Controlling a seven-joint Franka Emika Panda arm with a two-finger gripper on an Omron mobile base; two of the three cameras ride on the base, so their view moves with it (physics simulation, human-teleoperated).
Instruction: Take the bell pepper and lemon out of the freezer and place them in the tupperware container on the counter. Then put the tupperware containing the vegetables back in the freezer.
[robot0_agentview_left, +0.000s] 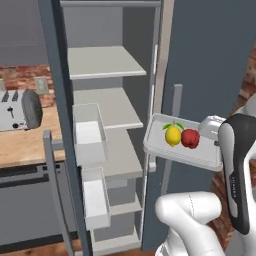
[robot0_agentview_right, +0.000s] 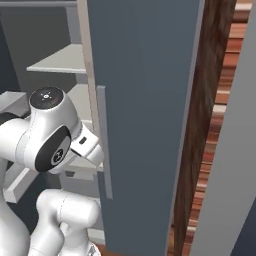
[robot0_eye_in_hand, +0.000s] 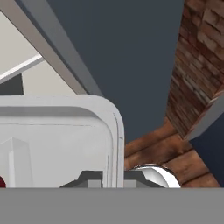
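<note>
The tupperware container (robot0_agentview_left: 162, 151) hangs in the air in front of the open freezer (robot0_agentview_left: 106, 64), level with its middle shelves. Inside the tray lie the yellow lemon (robot0_agentview_left: 173, 135) and, touching it on the right, the red bell pepper (robot0_agentview_left: 190, 138). My gripper (robot0_agentview_left: 217, 142) is shut on the tray's right rim. In the hand view the tray's rounded corner (robot0_eye_in_hand: 65, 140) runs down between the fingertips of the gripper (robot0_eye_in_hand: 113, 181), and a sliver of the bell pepper (robot0_eye_in_hand: 1, 181) shows at the left edge. The counter (robot0_agentview_left: 25, 145) lies to the left.
A silver toaster (robot0_agentview_left: 19, 110) stands on the counter. Two pale drawers (robot0_agentview_left: 90, 134) jut out of the freezer's left side. The closed door next to the freezer's opening (robot0_agentview_left: 205, 60) stands just behind the tray; it looms close beside the arm (robot0_agentview_right: 145, 125). Brick wall and wood floor (robot0_eye_in_hand: 162, 144) lie to the right.
</note>
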